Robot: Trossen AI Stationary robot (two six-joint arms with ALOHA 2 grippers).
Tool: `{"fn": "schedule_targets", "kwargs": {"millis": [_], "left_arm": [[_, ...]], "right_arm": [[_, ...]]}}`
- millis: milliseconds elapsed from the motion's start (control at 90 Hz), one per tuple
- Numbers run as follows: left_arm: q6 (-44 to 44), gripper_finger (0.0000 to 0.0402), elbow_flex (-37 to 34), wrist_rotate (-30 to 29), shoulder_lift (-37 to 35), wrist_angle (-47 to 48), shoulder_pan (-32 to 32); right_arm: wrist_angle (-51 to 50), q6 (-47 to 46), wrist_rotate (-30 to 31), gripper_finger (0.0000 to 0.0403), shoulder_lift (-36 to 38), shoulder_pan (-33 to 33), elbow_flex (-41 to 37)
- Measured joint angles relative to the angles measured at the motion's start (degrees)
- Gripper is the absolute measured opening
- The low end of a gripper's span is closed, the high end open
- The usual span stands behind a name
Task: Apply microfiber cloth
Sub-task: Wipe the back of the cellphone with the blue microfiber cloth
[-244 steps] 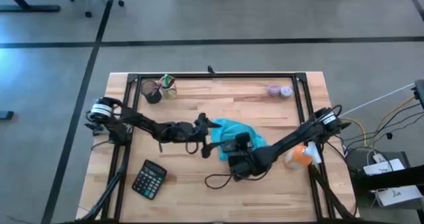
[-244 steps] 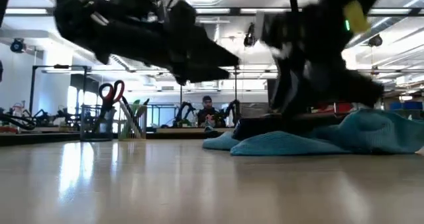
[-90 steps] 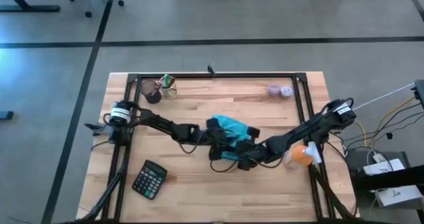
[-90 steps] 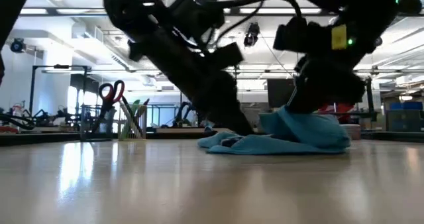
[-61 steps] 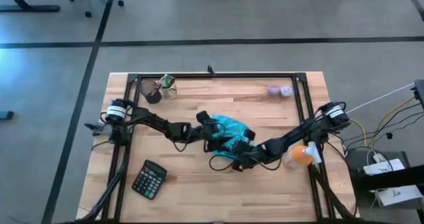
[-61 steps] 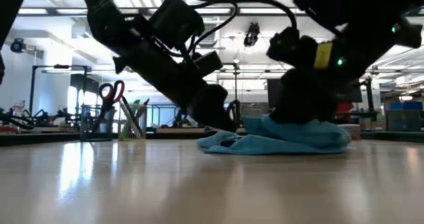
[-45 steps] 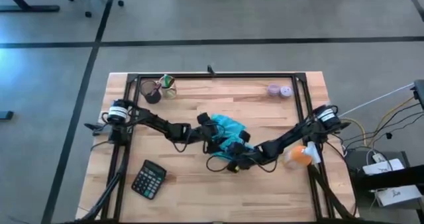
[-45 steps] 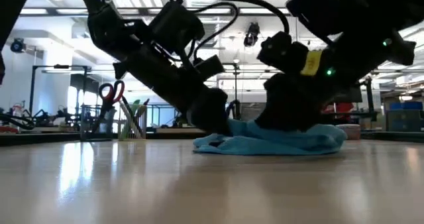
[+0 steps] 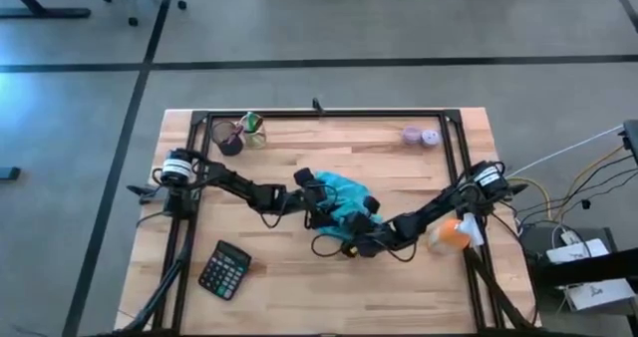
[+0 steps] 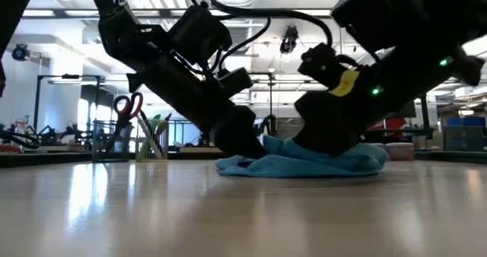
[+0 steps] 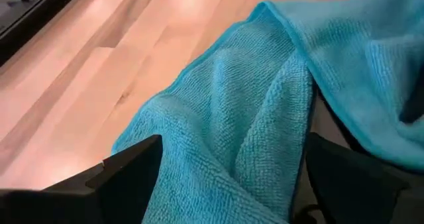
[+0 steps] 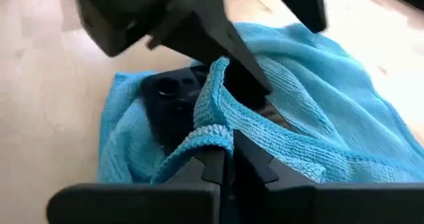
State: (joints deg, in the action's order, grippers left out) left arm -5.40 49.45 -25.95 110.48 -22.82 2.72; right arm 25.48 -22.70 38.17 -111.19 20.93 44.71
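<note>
Seen from above, the microfiber cloth (image 9: pixel 344 199) lies mid-table, well apart from the calculator (image 9: pixel 223 270); my left gripper (image 9: pixel 317 205) meets its calculator-side edge, my right gripper (image 9: pixel 357 239) its near edge. At table height, both claws press into it. My left wrist shows fingers spread wide astride a fold. My right wrist shows fingers pinched on a hem draped over a black phone (image 12: pixel 173 98).

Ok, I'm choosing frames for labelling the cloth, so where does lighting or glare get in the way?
Low view: bright ceiling lights behind leave the left arm and right arm as dark silhouettes, and the table shows a pale sheen; the microfiber cloth is readable. High view: even light, no glare on the cloth. Both wrist views: cloth evenly lit, no harsh shadows.
</note>
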Motion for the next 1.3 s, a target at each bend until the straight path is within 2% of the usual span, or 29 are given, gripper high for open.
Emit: {"fn": "schedule_targets", "kwargs": {"millis": [100,289,400,500,656,778,867,1011,1178,1300], "left_arm": [[0.1,0.0348,0.0,0.9,0.0,-0.8,-0.1],[0.8,0.0348,-0.4,1.0,0.0,-0.5,-0.1],[0.7,0.0348,-1.5,0.5,0.0,-1.2,-0.3],[0.7,0.0348,-2.4,0.3,0.0,-1.6,-0.4],[0.7,0.0348,-3.0,0.3,0.1,-2.8,-0.4],[0.8,0.0348,-3.1,0.2,0.1,-3.4,-0.4],[0.9,0.0348,-3.2,0.2,0.2,-5.3,-0.4],[1.4,0.0348,-3.3,0.6,0.3,-7.7,-0.4],[1.7,0.0348,-3.2,0.8,0.3,-7.9,-0.4],[1.3,0.0348,-3.2,1.0,0.3,-8.0,-0.4]], "right_arm": [[5.5,2.7,-5.2,0.0,-1.4,0.1,0.1],[-1.3,-2.3,-2.5,0.0,0.0,1.9,0.3],[-10.7,-6.7,-2.5,0.0,2.5,4.5,0.0],[-22.4,-14.9,-2.0,0.0,6.1,6.6,0.1],[-39.5,-27.0,3.1,0.0,11.8,11.5,-0.2],[-44.9,-32.5,9.6,0.0,16.4,13.7,-0.2],[-43.4,-31.1,11.7,0.0,17.5,13.2,-0.2],[-35.4,-23.1,10.4,0.0,14.9,9.3,-0.2],[-14.3,-12.1,5.4,0.0,6.8,3.9,-0.2],[1.6,-9.3,5.8,0.0,-0.8,0.6,0.0]]}}
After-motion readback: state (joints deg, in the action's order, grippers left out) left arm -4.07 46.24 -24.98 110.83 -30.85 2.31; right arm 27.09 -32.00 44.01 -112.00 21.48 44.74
